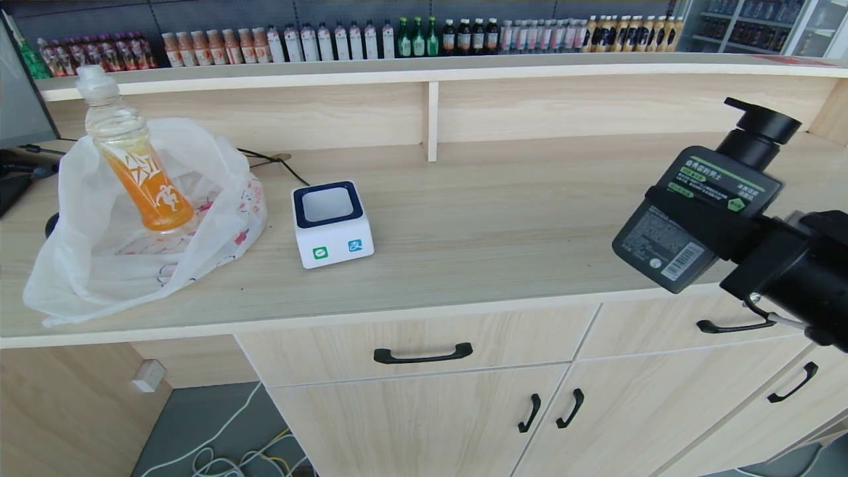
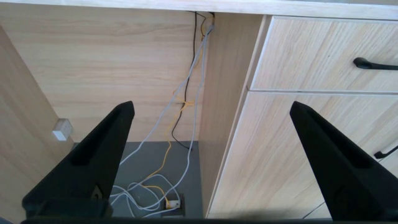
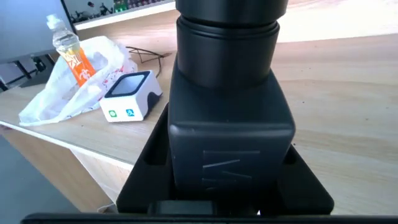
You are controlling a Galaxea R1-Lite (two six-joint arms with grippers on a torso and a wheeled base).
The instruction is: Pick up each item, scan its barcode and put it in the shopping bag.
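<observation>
Right pincer [image 1: 719, 225] clamps a dark square plastic pump bottle [image 1: 662, 246], raised at the right near edge of the light wooden table [image 1: 497, 218]. Left pincer [image 2: 211, 112] spread wide, low by the cabinets. White cube scanner [image 1: 331, 223] mid-table. Orange drink bottle [image 1: 142, 172] stands in the white plastic shopping bag [image 1: 79, 265], left.

Wood counter [image 1: 503, 199], cabinets [image 1: 430, 424] (black handles [image 1: 423, 355]); grey floor [image 1: 179, 414], cables [image 1: 222, 458]; cooler [image 1: 762, 23] behind, perhaps.

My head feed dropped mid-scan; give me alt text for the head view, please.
The right gripper holds a dark pump bottle at the right, by the counter front edge, barcode label facing the camera. A white scanner box sits mid-counter. At left, an orange drink bottle stands in the white shopping bag.
</observation>
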